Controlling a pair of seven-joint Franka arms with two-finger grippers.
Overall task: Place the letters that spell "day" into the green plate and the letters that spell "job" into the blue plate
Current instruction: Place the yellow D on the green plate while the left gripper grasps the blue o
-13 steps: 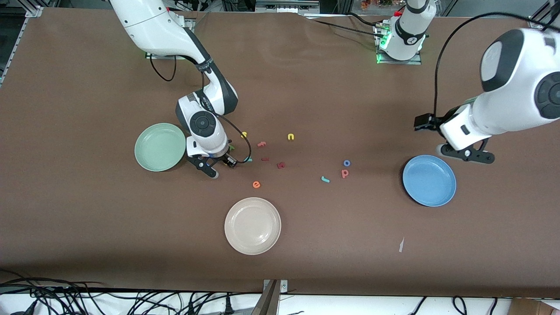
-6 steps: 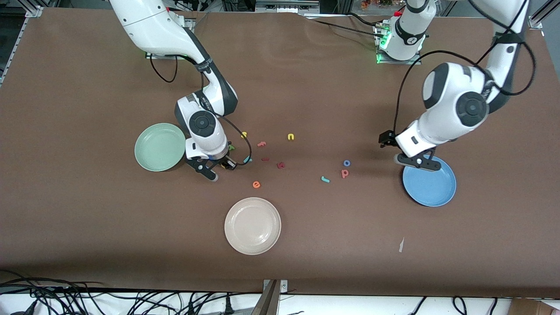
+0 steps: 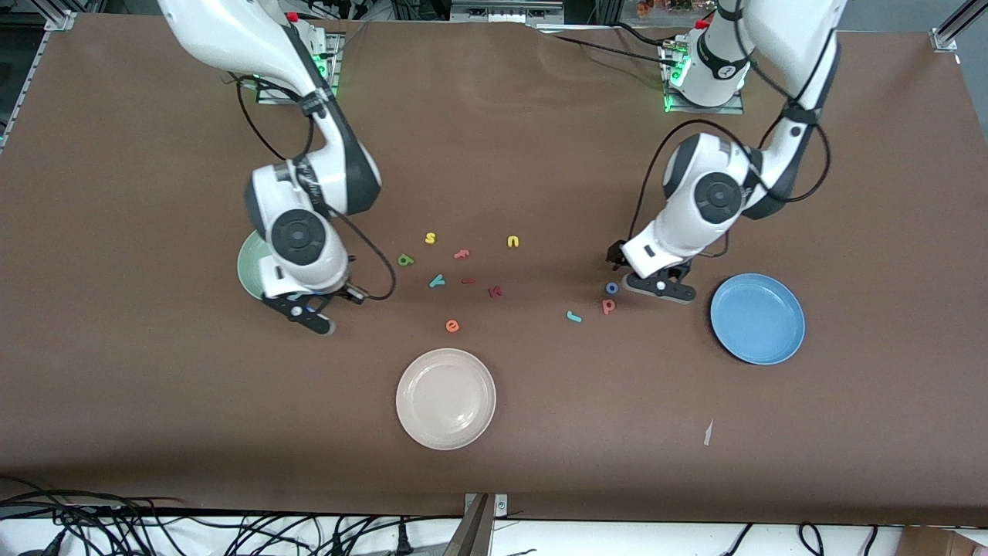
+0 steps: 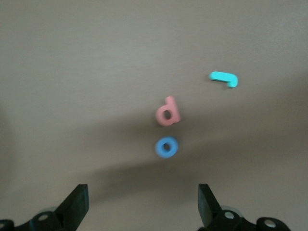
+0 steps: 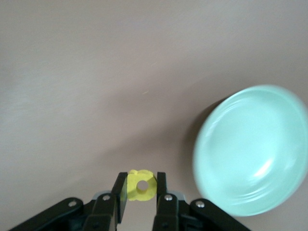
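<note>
Front view: the right gripper has lifted off the letter cluster and is now hanging over bare table just beside the round pale mint-green plate, which its wrist is half covering. The dark green foam "d" and teal foam "y" are now lying uncovered near the yellow "s" and orange "e". The left gripper has swung in from the round bright blue plate and is hovering just beside the blue foam ring "o", with the salmon-red "b" and teal hooked "j" close by. The cream-white plate is sitting unused.

Left wrist view: fingers are spread wide and holding nothing; "o", "b" and "j" are lying on the table ahead.

Right wrist view: fingers are pinching the yellow foam "a", with the green plate close by. The first "day" letter looks about to be dropped; "job" picking is only starting.
</note>
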